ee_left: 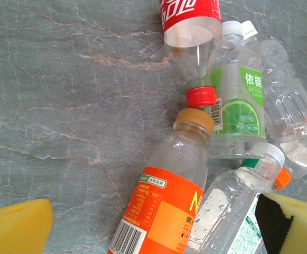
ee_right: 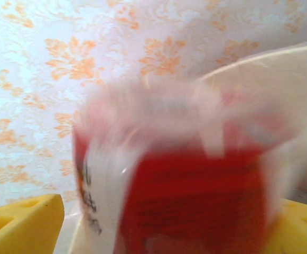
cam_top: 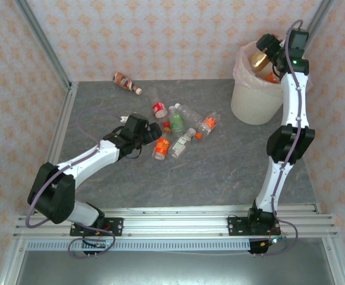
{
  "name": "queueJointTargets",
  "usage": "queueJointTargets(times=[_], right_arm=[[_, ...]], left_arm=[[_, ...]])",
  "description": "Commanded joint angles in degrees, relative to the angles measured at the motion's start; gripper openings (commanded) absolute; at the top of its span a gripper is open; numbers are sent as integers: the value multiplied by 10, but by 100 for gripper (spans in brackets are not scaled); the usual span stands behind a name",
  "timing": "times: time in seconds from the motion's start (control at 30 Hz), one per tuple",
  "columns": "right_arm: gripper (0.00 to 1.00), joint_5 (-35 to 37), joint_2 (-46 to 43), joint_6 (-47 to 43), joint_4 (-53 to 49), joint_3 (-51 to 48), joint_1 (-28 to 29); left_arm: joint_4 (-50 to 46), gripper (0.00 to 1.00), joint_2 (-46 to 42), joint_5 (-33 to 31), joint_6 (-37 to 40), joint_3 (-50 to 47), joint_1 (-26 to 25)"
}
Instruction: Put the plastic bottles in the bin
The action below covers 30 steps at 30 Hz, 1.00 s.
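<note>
Right wrist view shows a blurred red-label bottle point(ee_right: 195, 196) between the wide jaws of the right gripper point(ee_right: 158, 225), over the bin point(ee_right: 285, 79); the left gripper point(ee_left: 156, 227) has jaws wide, empty.

Patterned walls point(cam_top: 160, 35), grey marble tabletop point(cam_top: 220, 172)

The left arm point(cam_top: 89, 159) folds at a black shoulder joint on the near left, then runs forward and to the right in a low white link. Its wrist is bent down, so the left gripper point(cam_top: 153, 132) sits close to the surface and points right. In the left wrist view, the left gripper point(ee_left: 153, 233) has its yellow pads point(ee_left: 16, 227) set far apart at the two lower corners.

The right arm point(cam_top: 291, 107) rises from its base, bends at a black elbow point(cam_top: 290, 143) and stretches far forward. The right gripper point(cam_top: 261, 56) is held high and turned left. Its yellow pads point(ee_right: 21, 222) also stand wide apart.
</note>
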Motion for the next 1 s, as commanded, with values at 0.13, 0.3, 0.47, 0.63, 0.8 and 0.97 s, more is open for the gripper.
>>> queueJointTargets(times=[0.13, 0.3, 0.47, 0.63, 0.8, 0.97], right_arm=[[94, -30, -6, -3, -10, 26, -2], [94, -25, -10, -17, -21, 25, -2], [95, -17, -19, -24, -30, 25, -2], [100, -14, -53, -26, -26, -13, -2], [99, -7, -121, -24, 45, -128, -3], [99, 10, -192, -25, 120, -245, -3]], left_arm=[[-4, 100, 0, -18, 4, -6, -2], [-1, 100, 11, -11, 4, 0, -1], [3, 100, 20, -2, 3, 4, -2], [-18, 100, 29, 7, 18, 19, -3], [-52, 100, 36, 6, 49, 38, -12], [-69, 100, 52, 12, 82, 51, -30]])
